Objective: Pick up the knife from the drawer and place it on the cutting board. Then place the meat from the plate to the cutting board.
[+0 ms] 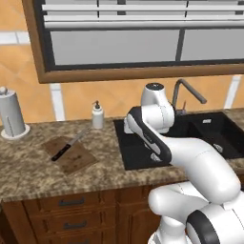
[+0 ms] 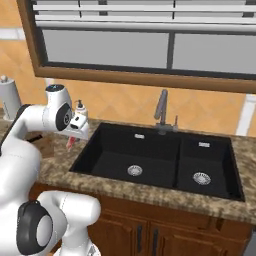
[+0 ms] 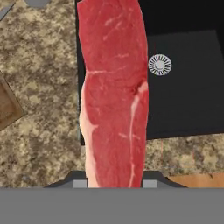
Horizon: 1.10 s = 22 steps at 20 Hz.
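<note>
The knife (image 1: 69, 145), with a black handle and a grey blade, lies aslant on the dark brown cutting board (image 1: 78, 159) left of the sink. My gripper (image 2: 74, 135) hangs above the counter by the sink's left rim, shut on the red meat (image 2: 71, 143), which dangles from it. In the hand view the meat (image 3: 113, 96) runs lengthwise up the middle from between the jaws of the gripper (image 3: 114, 182) and the fingertips show on either side of it. A corner of the cutting board (image 3: 6, 107) shows at that view's left edge. The plate is out of view.
A black double sink (image 2: 150, 155) with a faucet (image 2: 162, 111) sits right of the board. A soap dispenser (image 1: 97, 115) and a paper towel roll (image 1: 11, 114) stand at the back of the speckled counter (image 1: 33, 171). Drawers (image 1: 71, 202) below are closed.
</note>
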{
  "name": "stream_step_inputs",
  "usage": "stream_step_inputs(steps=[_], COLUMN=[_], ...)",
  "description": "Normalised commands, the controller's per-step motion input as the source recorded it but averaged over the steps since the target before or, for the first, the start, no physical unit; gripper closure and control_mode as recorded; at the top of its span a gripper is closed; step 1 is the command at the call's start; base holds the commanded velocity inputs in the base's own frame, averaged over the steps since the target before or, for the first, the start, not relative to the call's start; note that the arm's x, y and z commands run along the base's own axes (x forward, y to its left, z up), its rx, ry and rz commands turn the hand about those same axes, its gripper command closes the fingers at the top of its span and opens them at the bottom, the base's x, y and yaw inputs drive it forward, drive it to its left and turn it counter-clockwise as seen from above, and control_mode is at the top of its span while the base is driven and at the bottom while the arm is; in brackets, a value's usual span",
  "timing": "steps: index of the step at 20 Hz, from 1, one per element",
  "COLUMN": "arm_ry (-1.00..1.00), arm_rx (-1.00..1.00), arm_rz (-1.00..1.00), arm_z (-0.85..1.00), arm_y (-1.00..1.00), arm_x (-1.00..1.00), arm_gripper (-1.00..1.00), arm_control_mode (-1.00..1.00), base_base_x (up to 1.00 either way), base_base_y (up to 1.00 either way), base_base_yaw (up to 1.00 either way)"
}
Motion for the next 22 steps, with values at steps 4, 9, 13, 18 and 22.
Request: stream_step_inputs(steps=[4, 9, 13, 18, 22], arm_ry=[0.00, 0.00, 0.04, 0.05, 0.11], arm_rx=[0.00, 0.00, 0.00, 0.00, 0.00], arm_rz=[0.00, 0.00, 0.00, -0.06, -0.24], arm_z=[0.00, 0.00, -0.18, -0.60, -0.55], arm_y=[0.00, 0.00, 0.05, -0.07, -0.08], arm_x=[0.00, 0.00, 0.23, 0.29, 0.38], arm_gripper=[1.00, 1.00, 1.00, 1.00, 1.00], arm_control_mode=[1.00, 1.00, -1.00, -1.00, -1.00], base_base_x=[-0.16, 0.01, 0.21, 0.00, 0.00], base_base_y=[1.00, 1.00, 0.34, 0.00, 0.00], base_base_yaw=[0.00, 0.00, 0.00, 0.00, 0.00])
